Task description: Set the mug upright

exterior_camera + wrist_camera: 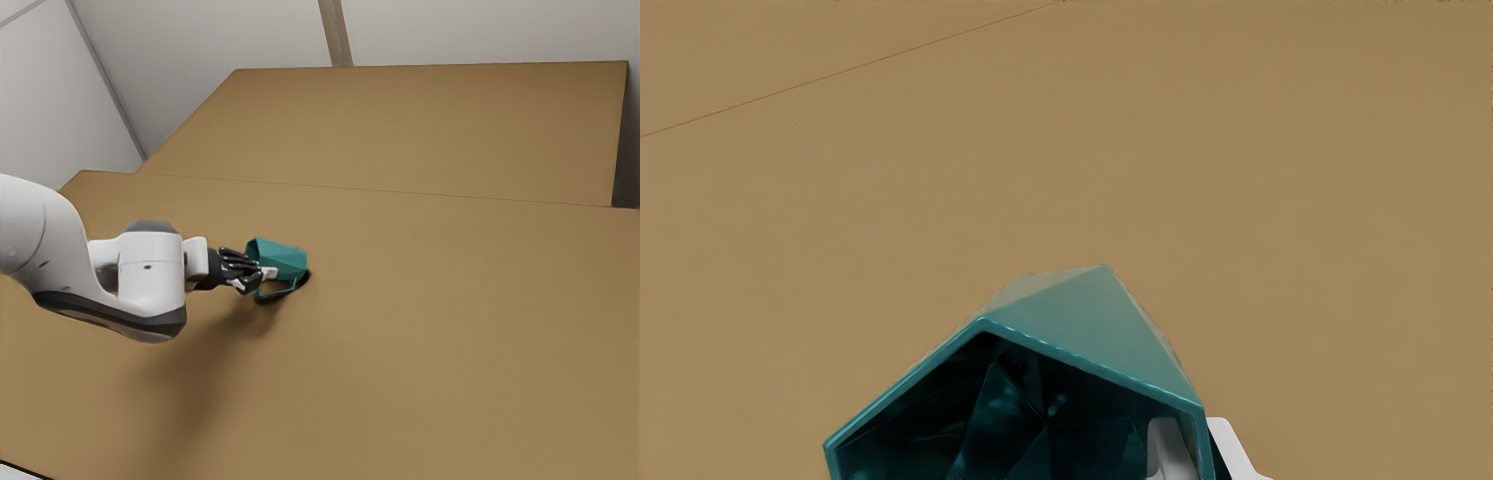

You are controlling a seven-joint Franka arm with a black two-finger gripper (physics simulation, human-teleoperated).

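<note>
The teal faceted mug (284,258) lies on its side on the brown table, its mouth toward my hand and its handle low on the side nearer the exterior view's bottom. At the mouth is my gripper (266,273), its fingertips by the rim. In the wrist view, the mug (1093,333) shows its dark inside. One pale fingertip is inside the mouth and the other outside, so the gripper (1203,445) is shut on the mug's side wall. The handle is hidden in the wrist view.
The brown tabletop (430,330) stretches around the mug, with a thin seam crossing it beyond the mug. Behind the table stand pale walls (200,50) with a brown vertical strip. The arm comes in from the exterior view's left, low over the table.
</note>
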